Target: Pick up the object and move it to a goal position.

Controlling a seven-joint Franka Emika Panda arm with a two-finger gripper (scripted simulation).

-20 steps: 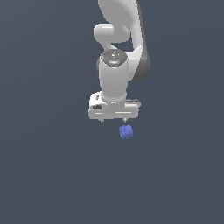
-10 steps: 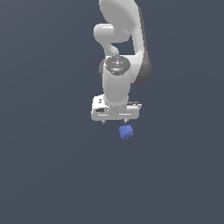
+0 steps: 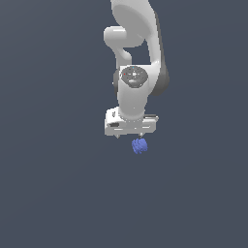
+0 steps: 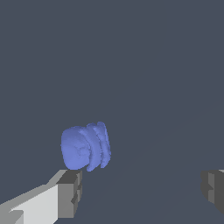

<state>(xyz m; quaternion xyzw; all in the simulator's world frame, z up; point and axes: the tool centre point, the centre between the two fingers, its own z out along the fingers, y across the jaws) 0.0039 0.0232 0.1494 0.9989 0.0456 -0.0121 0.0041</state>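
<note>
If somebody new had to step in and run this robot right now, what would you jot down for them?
Gripper: open, fingers spread wide, holding nothing.
Object: the small blue-violet ridged blob lies on the dark floor, just below the gripper in the exterior view. In the wrist view it sits close to one fingertip, off-centre, not between the two.
Done: the arm is hanging over the blob.
Left: centre the fingers on it, lower, close, lift, carry to the goal. No goal marker is visible.

The end effector (image 3: 130,136) has sunk toward the object (image 3: 139,146).
</note>
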